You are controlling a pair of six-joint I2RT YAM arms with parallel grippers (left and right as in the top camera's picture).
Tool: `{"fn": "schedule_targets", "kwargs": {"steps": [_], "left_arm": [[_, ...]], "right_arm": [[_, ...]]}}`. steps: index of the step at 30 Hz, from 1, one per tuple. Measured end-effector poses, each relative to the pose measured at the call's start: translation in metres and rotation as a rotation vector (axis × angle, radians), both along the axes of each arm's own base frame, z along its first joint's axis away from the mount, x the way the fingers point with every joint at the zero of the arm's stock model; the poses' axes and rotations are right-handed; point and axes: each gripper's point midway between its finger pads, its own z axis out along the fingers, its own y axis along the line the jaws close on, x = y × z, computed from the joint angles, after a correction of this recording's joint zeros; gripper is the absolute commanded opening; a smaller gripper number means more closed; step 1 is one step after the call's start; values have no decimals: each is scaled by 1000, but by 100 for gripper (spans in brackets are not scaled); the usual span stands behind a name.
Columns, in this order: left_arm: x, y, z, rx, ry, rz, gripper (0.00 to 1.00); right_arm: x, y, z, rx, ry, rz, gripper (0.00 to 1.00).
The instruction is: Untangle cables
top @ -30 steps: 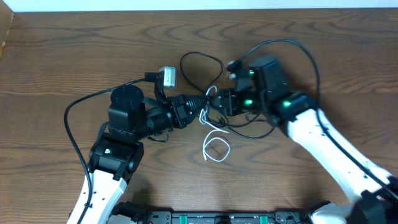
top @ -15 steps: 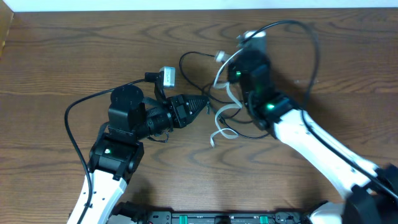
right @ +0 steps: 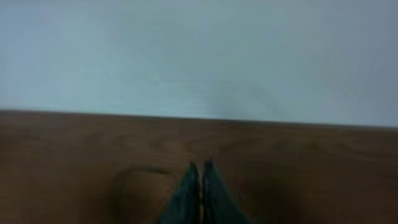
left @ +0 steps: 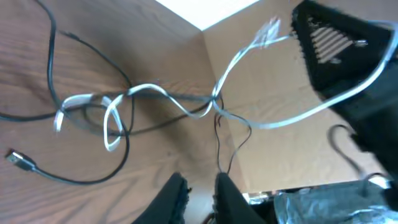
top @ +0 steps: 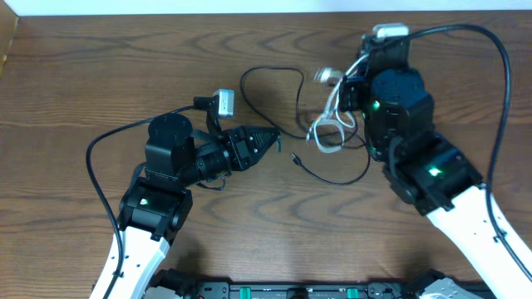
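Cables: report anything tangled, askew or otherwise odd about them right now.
The white cable is odd: it rises off the table toward the right arm, bunched in loops, and crosses the black cable, which is partly lifted too. The two look not yet separated.

The table (top: 83, 66) was brown wood with darker, wavy grain lines. A plain white strip of wall (top: 249, 7) ran along its far edge. Toward that edge, the white cable (top: 331, 124) was white throughout and the black cable (top: 274, 75) was solid black.

The left arm (top: 170, 154) was black in its upper joints and white in the link by the near edge. The left gripper (top: 277, 140) was black. The right arm (top: 399, 100) was black as well, with small green lights (top: 376, 106), and white in its lower link.

In the right wrist view the right gripper (right: 200, 168) looked dark grey-green against brown wood and a pale grey-blue wall.
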Motion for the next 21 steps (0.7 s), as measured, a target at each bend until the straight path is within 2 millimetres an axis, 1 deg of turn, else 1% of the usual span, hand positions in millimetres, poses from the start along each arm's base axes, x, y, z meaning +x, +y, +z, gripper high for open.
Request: {"fn": "schedule_targets", "kwargs": {"steps": [1, 2, 3, 4, 5, 7, 8, 9, 12, 13, 15, 21], "left_arm": [[0, 0, 0, 2, -4, -1, 64], [0, 0, 0, 4, -6, -2, 70], [1, 0, -2, 3, 2, 0, 78], [2, -1, -4, 6, 5, -2, 88], [3, -1, -5, 9, 10, -2, 90], [6, -1, -10, 13, 25, 2, 91], [7, -2, -13, 16, 33, 3, 91], [9, -2, -16, 19, 43, 2, 91], [16, -4, -28, 37, 81, 22, 92], [20, -7, -36, 39, 116, 37, 92], [25, -14, -44, 26, 176, 60, 92], [44, -47, -51, -170, 432, 136, 92]], "right_arm": [[0, -2, 10, 43, -4, 6, 1], [0, -4, 10, 88, 22, 13, 1], [2, -7, 9, 124, 47, 22, 1], [5, -14, 10, 201, 79, 38, 1], [7, -18, 11, 246, 94, 50, 1], [8, -22, 15, 365, 135, 98, 1], [7, -20, 16, 410, 155, 127, 1], [4, -17, 17, 453, 180, 171, 1], [-4, -6, 18, 511, 222, 252, 1], [-8, -1, 18, 527, 241, 285, 1], [-13, 5, 17, 539, 265, 318, 1], [-20, 6, 5, 540, 328, 322, 1]]}}
